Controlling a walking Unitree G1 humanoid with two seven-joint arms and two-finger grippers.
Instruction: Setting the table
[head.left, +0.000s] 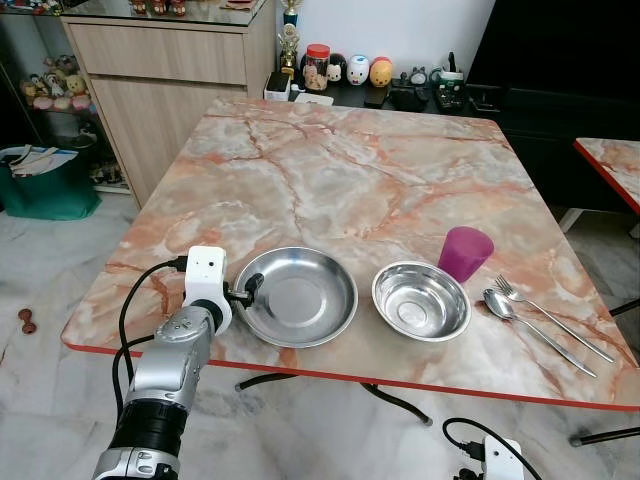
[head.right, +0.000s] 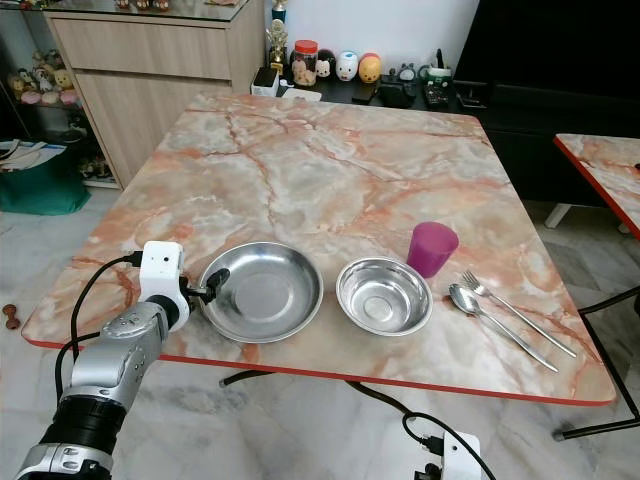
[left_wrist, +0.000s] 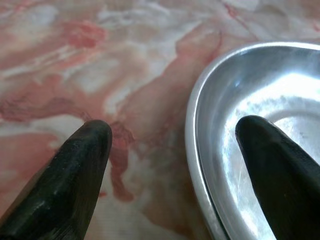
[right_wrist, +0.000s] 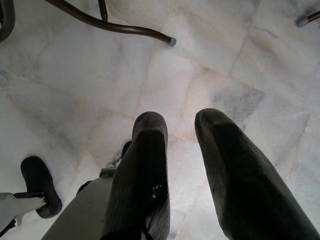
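Note:
A wide steel plate (head.left: 300, 295) lies near the front edge of the marble table (head.left: 350, 170). To its right are a smaller steel bowl (head.left: 421, 300), a purple cup (head.left: 465, 253), then a spoon (head.left: 500, 305) and a fork (head.left: 510, 290) side by side. My left gripper (head.left: 245, 290) is at the plate's left rim, open. In the left wrist view one finger (left_wrist: 75, 165) rests over the tabletop and the other finger (left_wrist: 280, 165) is inside the plate (left_wrist: 250, 95), so the rim runs between them. My right gripper (right_wrist: 181, 122) hangs low over the floor, fingers slightly apart, holding nothing.
A wooden cabinet (head.left: 170, 70) stands at the back left, with a green bin (head.left: 45, 185) beside it. Small figurines and jars (head.left: 350, 70) line a low dark shelf behind the table. A second marble table (head.left: 610, 165) edges in at right. A dark table leg (right_wrist: 115, 25) crosses the floor.

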